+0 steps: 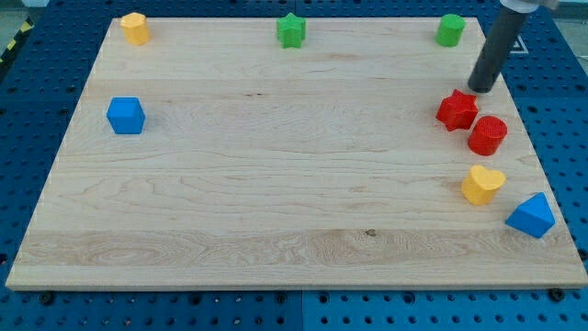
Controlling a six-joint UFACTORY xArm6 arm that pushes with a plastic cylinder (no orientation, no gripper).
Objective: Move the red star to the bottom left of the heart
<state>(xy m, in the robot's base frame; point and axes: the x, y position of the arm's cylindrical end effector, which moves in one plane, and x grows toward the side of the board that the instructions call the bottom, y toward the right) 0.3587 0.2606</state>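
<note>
Red star [457, 109]: right side of the board, at 11 o'clock of the yellow heart [482, 184] and well apart from it; not yet at the goal.
Goal spot: bare wood at 7 o'clock of the yellow heart, near the board's lower edge.
Red cylinder [488, 135]: just beside the red star, at its 4 o'clock, lying between the star and the heart.
My tip [482, 89]: at 1 o'clock of the red star, just beside it; contact cannot be confirmed. The tool is a plain rod with nothing to part or clamp.
Blue wedge-shaped block [531, 216]: at 4 o'clock of the heart.
Risk 1: a push straight toward 7 o'clock may glance off a star point and spin it into the red cylinder.
Risk 2: a displaced cylinder would probably nudge the heart, shifting the goal.
Other blocks: green star [291, 30], green cylinder [450, 29], yellow block [135, 28], blue cube [126, 116], all well apart.
</note>
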